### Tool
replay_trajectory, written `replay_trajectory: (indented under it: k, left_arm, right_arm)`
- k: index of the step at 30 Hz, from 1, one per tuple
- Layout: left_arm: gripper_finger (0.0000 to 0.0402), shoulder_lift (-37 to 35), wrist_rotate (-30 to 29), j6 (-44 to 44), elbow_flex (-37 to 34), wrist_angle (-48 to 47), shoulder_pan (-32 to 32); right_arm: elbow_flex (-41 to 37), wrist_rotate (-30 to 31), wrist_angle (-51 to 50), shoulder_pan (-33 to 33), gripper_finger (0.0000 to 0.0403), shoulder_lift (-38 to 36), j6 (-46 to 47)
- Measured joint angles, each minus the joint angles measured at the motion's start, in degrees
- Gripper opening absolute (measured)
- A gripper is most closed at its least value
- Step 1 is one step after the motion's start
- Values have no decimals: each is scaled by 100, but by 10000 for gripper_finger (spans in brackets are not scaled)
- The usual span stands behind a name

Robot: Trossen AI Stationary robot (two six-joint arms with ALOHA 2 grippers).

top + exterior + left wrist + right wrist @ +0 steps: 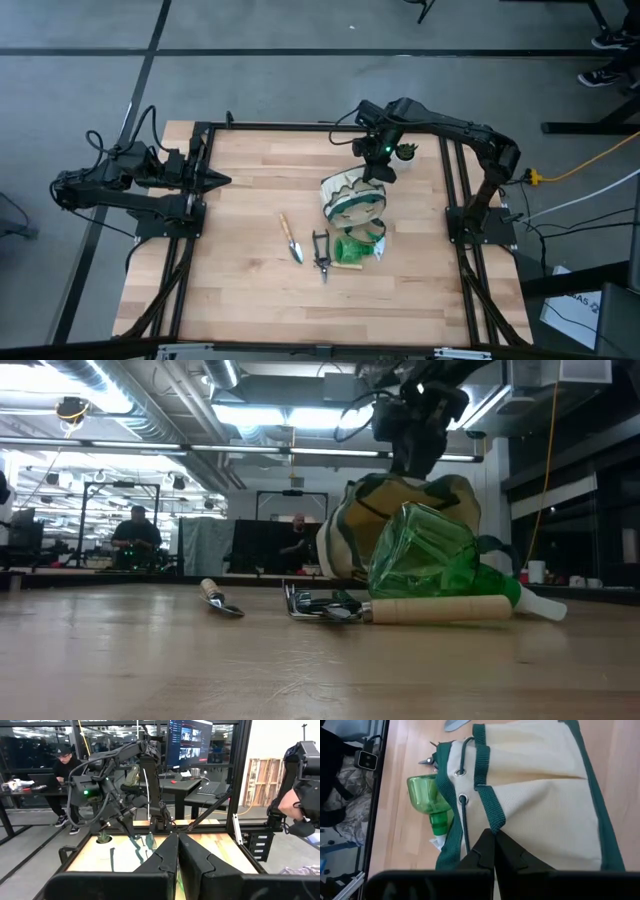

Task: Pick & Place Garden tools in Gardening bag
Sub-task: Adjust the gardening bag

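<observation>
The cream gardening bag point(345, 195) with green trim stands mid-table, tilted. It also shows in the low view point(355, 530). My right gripper point(378, 170) is over its far side, shut on its green strap. The green spray bottle point(352, 248) lies on its side just near of the bag, with a wooden-handled tool point(440, 609) in front of it. The pruning shears point(321, 252) and the wooden-handled trowel point(291, 238) lie flat on the table to the bag's left. My left gripper point(215, 181) is shut and empty at the table's left edge. My right gripper pinches the bag's dark green strap point(491, 820) between its two fingers, where the strap runs down the cream side wall. The fingers come from above, pointing down. The bag sits tilted below them; the spray bottle hides whether its bottom rests on the table.
A small green plant in a white pot point(405, 152) stands at the far right, close behind my right gripper. The black frame rails point(200, 200) run along both sides of the table. People sit at desks beyond the table point(62, 767).
</observation>
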Motion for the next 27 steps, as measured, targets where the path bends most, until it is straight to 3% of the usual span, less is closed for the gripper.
replay_trajectory:
  k: [5,17,27]
  left_arm:
    - [6,0,0,0,0,0,-2]
    - [6,1,0,0,0,0,-1]
    - [6,2,0,0,0,0,-2]
  right_arm:
    - [0,-1,571,290,0,0,156]
    - [0,2,3181,1201,0,-4,1245]
    - [2,140,3371,2084,0,-9,1506]
